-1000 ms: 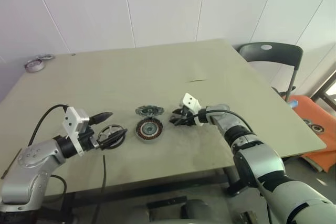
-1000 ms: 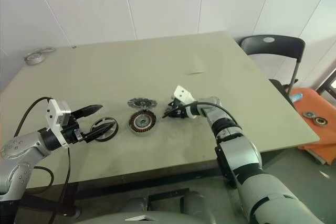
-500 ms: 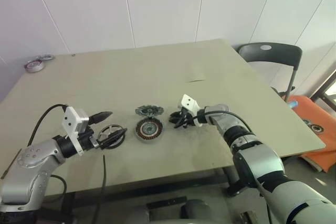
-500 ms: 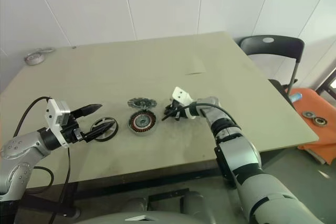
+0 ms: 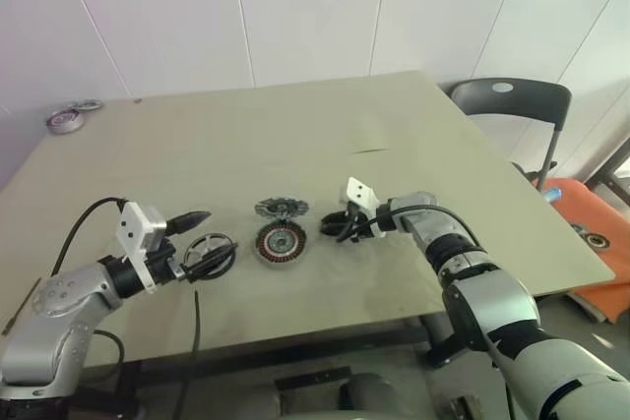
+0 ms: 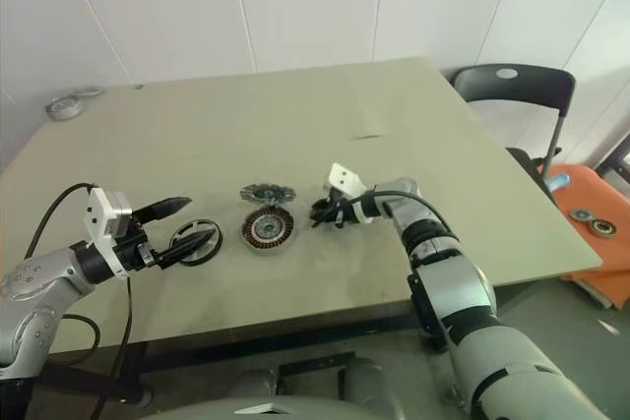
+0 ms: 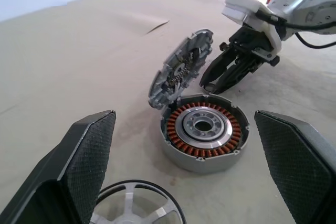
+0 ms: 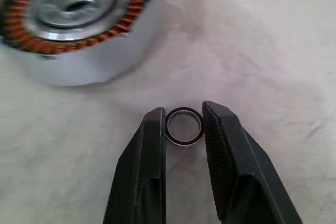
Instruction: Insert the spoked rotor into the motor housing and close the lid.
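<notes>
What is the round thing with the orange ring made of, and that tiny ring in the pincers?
The motor housing looks like brushed silver metal; its orange-brown ring looks like copper wire coils. The small ring seems shiny metal with a dark rim, possibly a bearing.

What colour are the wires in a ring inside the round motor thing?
Orange-brown copper, circling the motor housing's silver centre; the left wrist view shows it best.

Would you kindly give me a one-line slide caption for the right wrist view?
Right claw closed on a small metal ring on the table, beside the motor housing.
</notes>
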